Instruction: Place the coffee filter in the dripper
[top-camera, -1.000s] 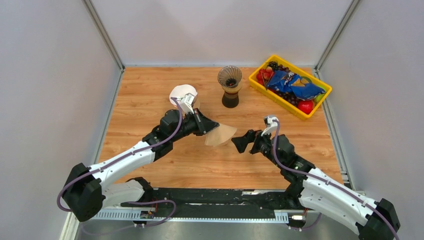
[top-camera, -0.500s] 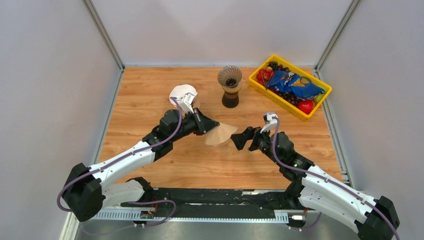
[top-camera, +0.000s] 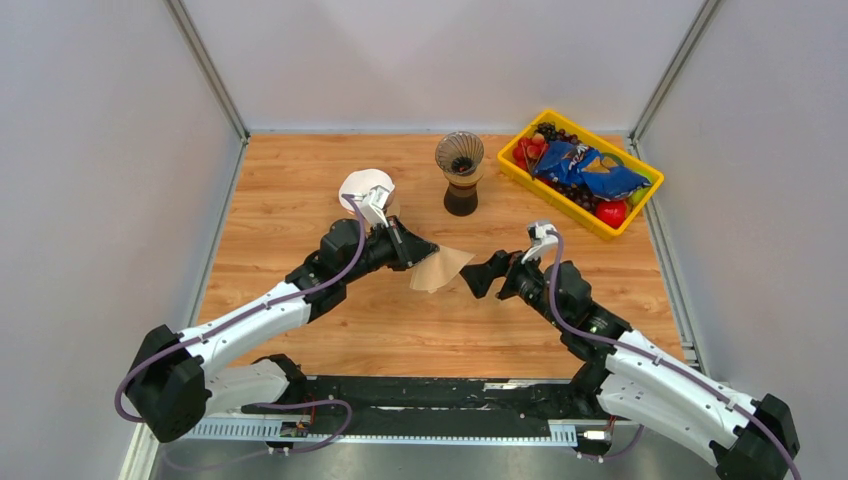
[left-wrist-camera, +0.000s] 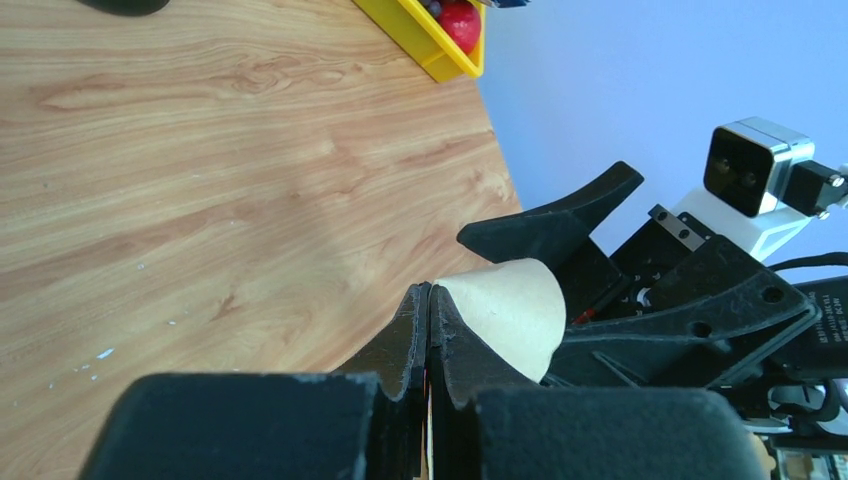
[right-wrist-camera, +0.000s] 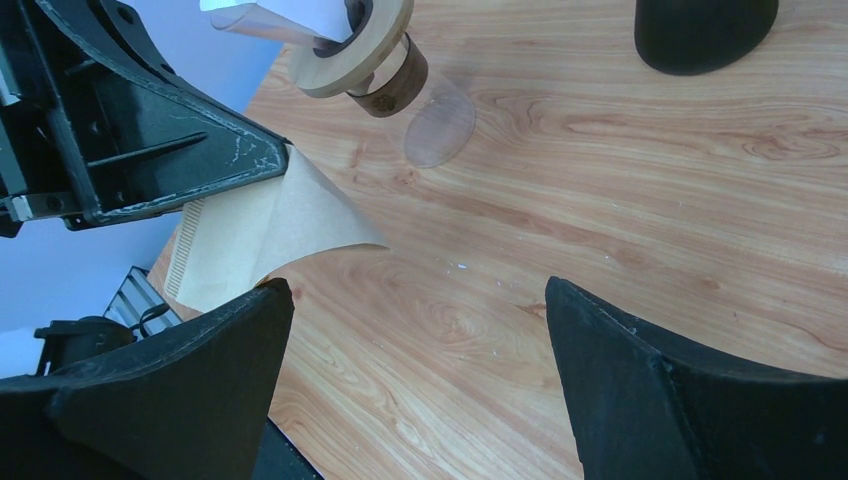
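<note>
My left gripper (top-camera: 412, 252) is shut on the edge of a tan paper coffee filter (top-camera: 441, 268), held above the table's middle. In the left wrist view the filter (left-wrist-camera: 510, 310) sticks out past my closed fingertips. My right gripper (top-camera: 480, 278) is open, its fingers just right of the filter's free edge and apart from it. The right wrist view shows the filter (right-wrist-camera: 262, 232) ahead, left of the open fingers. The dripper (top-camera: 460, 172), a ribbed glass cone on a dark stand, stands at the back centre; its dark base (right-wrist-camera: 705, 32) shows in the right wrist view.
A filter holder (top-camera: 367, 190) with white filters stands behind the left gripper; it also shows in the right wrist view (right-wrist-camera: 360, 55). A yellow basket (top-camera: 538, 185) of fruit and a blue bag sits at the back right. Grey walls enclose the table.
My right gripper has barely moved. The left gripper and filter have barely moved.
</note>
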